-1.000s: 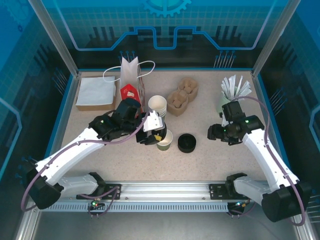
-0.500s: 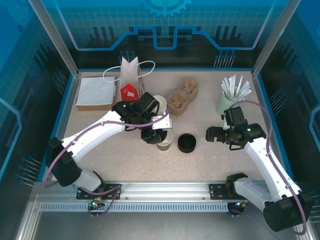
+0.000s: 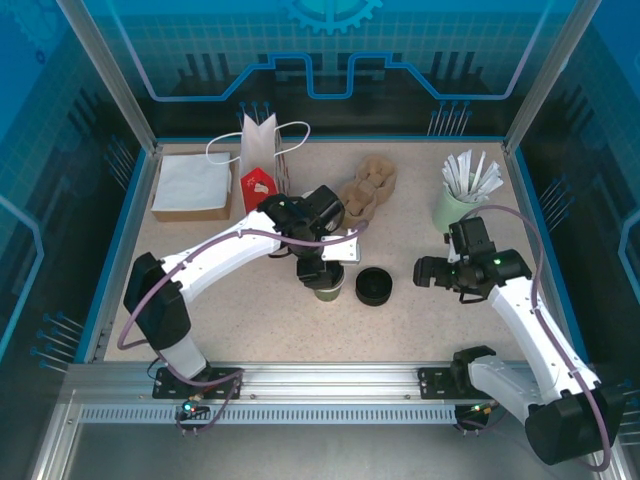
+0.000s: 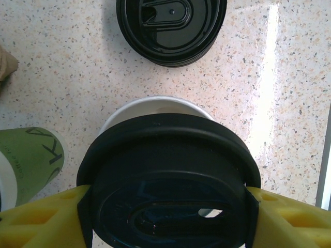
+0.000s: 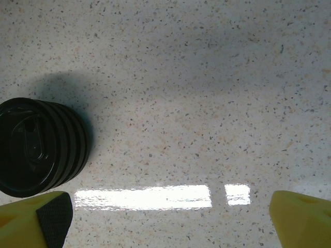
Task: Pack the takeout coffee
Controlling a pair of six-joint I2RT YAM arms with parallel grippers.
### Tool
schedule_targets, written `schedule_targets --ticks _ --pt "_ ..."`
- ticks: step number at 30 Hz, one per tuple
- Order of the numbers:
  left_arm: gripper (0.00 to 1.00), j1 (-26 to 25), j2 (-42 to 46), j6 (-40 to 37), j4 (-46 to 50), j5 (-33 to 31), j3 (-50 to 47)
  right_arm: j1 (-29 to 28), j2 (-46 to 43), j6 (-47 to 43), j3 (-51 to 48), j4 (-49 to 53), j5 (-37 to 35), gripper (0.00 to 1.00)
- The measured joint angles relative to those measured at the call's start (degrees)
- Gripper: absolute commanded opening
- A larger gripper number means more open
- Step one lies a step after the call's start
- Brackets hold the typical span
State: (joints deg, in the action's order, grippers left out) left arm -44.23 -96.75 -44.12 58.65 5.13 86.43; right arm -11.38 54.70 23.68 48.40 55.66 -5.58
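Takeout coffee (image 4: 151, 105): likely light, crushable; grasp gently below rim.
Left gripper (image 4: 168, 213) clamps a black lid (image 4: 168, 168) over it; right gripper (image 5: 168, 219) gapes empty.

The left arm arcs inward, its left end effector (image 3: 321, 268) clamped on a round black plastic lid (image 4: 165, 175). The right end effector (image 5: 168, 219) points leftward, jaws spread wide.

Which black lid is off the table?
The single lid clamped in the left pincer, held over the cup. The other lids sit in a stack on the table beyond it.
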Motion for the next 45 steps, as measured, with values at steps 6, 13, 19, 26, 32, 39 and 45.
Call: schedule_targets --ticks 6,13,19,26,32,39,45 --pt "0.69 -0.20 -1.99 0.00 1.33 -0.87 1.66 0.48 -0.17 -0.44 -0.22 0.00 0.04 1.00" --pt "0.76 -0.20 -3.76 0.04 1.92 -1.36 2.43 0.90 -0.39 -0.68 -0.57 -0.02 0.28 1.00" --pt "0.83 -0.42 -3.82 0.22 1.99 -1.29 3.23 1.18 -0.39 -0.85 -0.72 -0.02 1.03 1.00" --pt "0.94 -0.57 -3.80 0.50 2.08 -1.27 4.11 1.57 -0.37 -0.87 -0.74 -0.04 2.69 1.00" --pt "0.95 -0.39 -2.40 1.88 0.68 -1.18 4.13 1.70 0.09 -0.85 -0.74 -0.07 5.35 1.00" --pt "0.90 2.34 12.72 13.79 -7.89 -0.09 -0.48 0.46 1.75 1.51 -0.17 -1.75 13.46 0.88" --pt "0.84 9.31 22.93 36.39 -12.72 2.14 -7.80 -7.72 7.04 5.29 4.57 -4.33 16.76 0.82"
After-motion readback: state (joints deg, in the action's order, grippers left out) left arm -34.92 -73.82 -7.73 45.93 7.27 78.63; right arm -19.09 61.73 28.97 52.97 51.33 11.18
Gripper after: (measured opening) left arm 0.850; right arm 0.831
